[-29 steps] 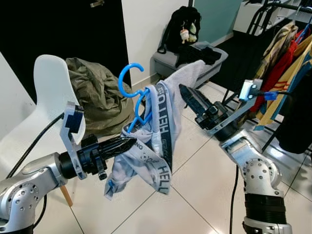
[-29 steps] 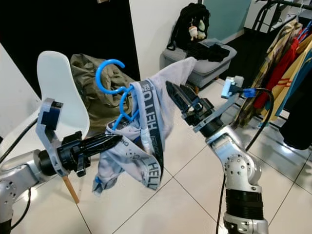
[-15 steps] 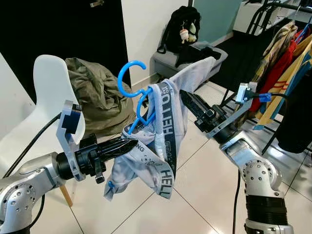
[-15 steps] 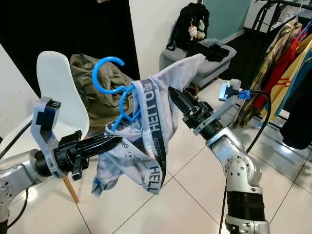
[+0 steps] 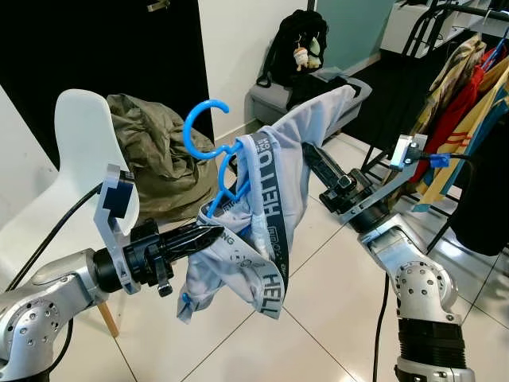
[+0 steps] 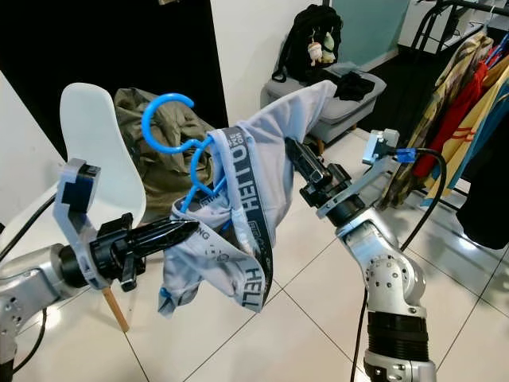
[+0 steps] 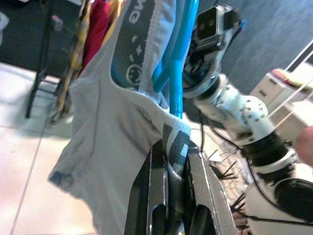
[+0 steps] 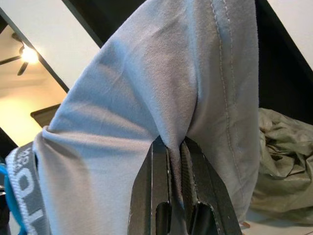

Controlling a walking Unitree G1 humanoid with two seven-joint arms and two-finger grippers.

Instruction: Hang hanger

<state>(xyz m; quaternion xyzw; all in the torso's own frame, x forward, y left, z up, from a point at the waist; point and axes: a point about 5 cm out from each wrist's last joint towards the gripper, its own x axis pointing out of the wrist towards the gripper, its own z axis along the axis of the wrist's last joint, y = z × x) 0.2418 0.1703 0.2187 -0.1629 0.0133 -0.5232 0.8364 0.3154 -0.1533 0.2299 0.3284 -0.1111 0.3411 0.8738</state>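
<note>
Aloft together: grey briefs [image 5: 270,191] on blue hanger [image 5: 208,131].
Pinched at waistband by left gripper [image 5: 213,235], at fabric by right gripper [image 8: 169,161].

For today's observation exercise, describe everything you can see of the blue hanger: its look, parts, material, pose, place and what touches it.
The blue hanger looks like glossy plastic. Its open, C-shaped hook stands upright at the top, free of any rail; below it, slim blue bars run down inside the grey underwear, whose dark lettered waistband is threaded over them. It hangs in mid-air between the two arms, above the tiled floor. The left gripper is shut on the waistband at the hanger's lower end; the right gripper pinches the cloth on the other side.
</note>
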